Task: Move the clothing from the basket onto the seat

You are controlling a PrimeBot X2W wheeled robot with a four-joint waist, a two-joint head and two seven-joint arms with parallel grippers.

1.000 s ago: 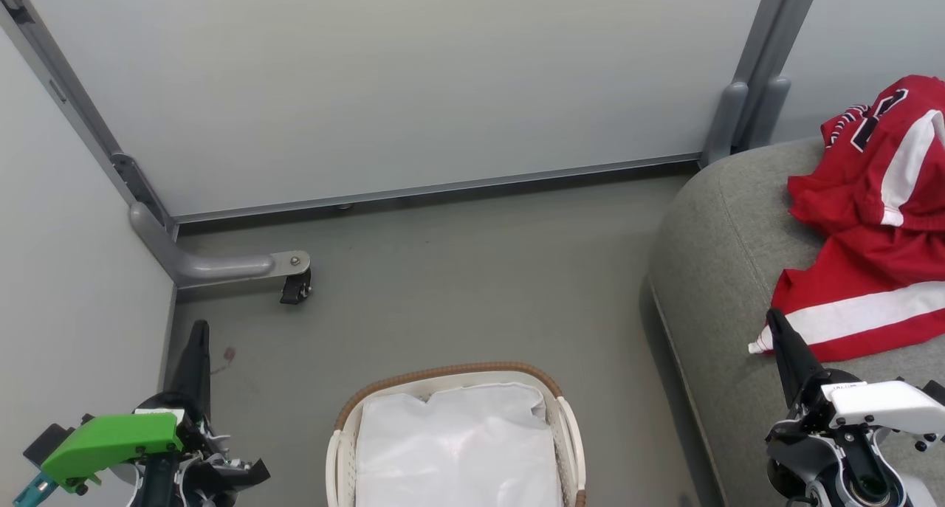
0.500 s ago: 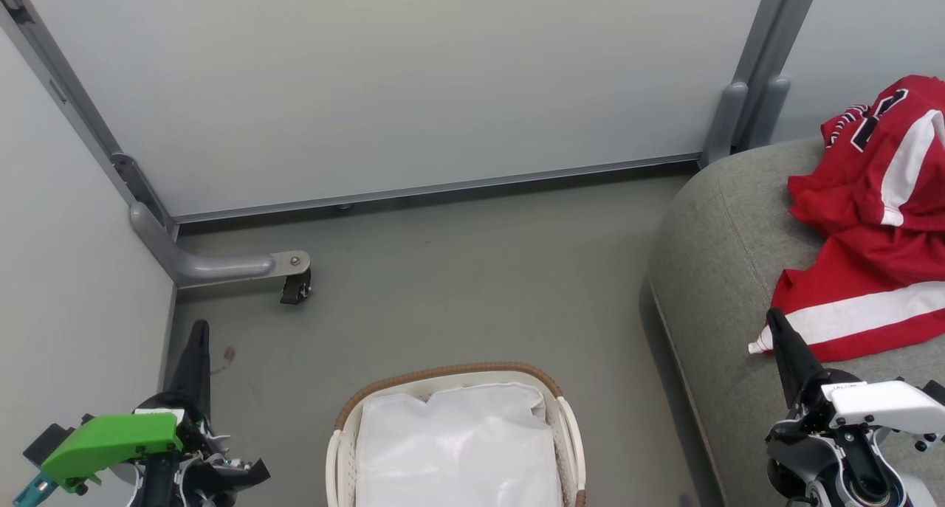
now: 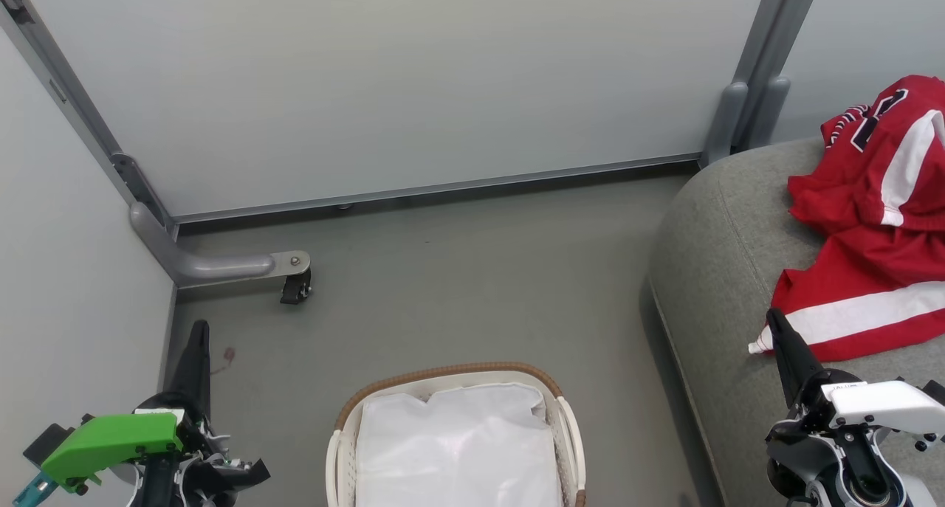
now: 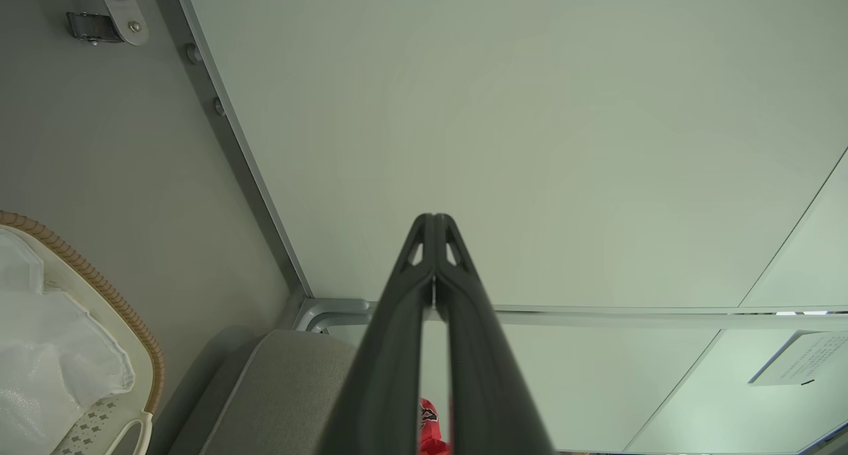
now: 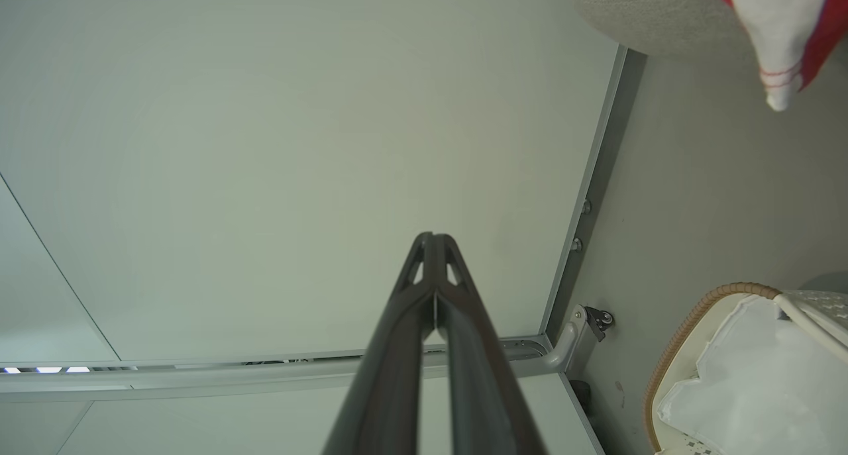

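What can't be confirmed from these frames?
- Basket interior, head view: the white liner covers it, and the bottom edge cuts off the near end, so anything beneath is hidden.
- Clothing on the seat, head view: the right edge cuts it off, so the piece count is unclear.
- Jersey number, head view: folds hide most of it.

Partitioned lab cell, pale partition panels (image 3: pixel 406 86), castered metal foot (image 3: pixel 284 271), grey floor (image 3: pixel 458 285)

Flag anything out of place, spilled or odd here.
Nothing serious. The clothing lies crumpled on the seat, one white-trimmed corner near its edge. A small reddish mark stains the floor by the left tool. The basket, as far as visible, holds just its liner.
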